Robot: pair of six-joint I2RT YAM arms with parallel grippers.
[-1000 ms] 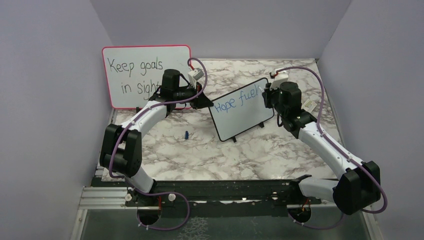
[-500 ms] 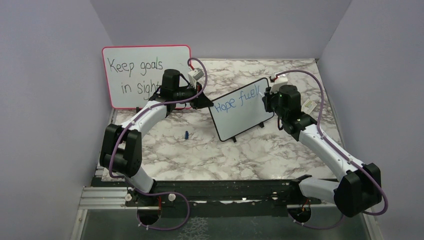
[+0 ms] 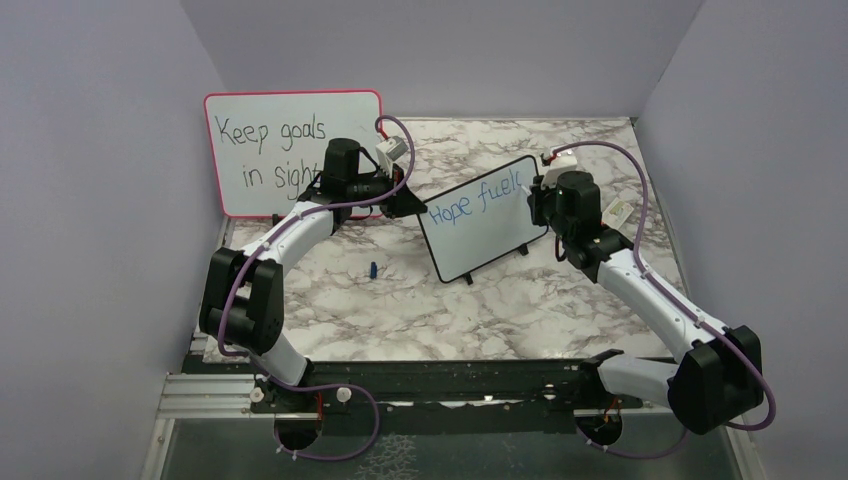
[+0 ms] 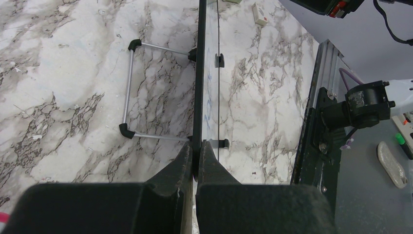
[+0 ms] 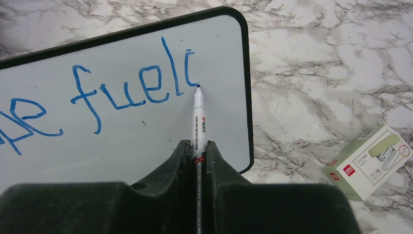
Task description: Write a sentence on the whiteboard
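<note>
On the marble table (image 3: 400, 310) the whiteboard (image 3: 480, 240) stands mid-table, its edge clamped by the left gripper (image 4: 196, 152). The right gripper (image 5: 197, 146), clamped on a marker (image 5: 198, 109), has the tip on the board. The sentence (image 5: 92, 105) reads "Hope fuel" plus a curve. Next it likely calls for completing the "s" with light, even pressure.

Marker (image 5: 198, 122) on whiteboard (image 5: 122, 136); box (image 5: 372, 161) right

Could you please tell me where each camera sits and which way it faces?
Top external: above and behind the robot, looking down on the marble table; left arm and right arm both show.
Left wrist: on the left arm, looking along the left claw, shut on the whiteboard, seen edge-on.
Right wrist: on the right arm, looking past the right claw and marker at the blue writing.
Shared: both wrist views show the whiteboard.
</note>
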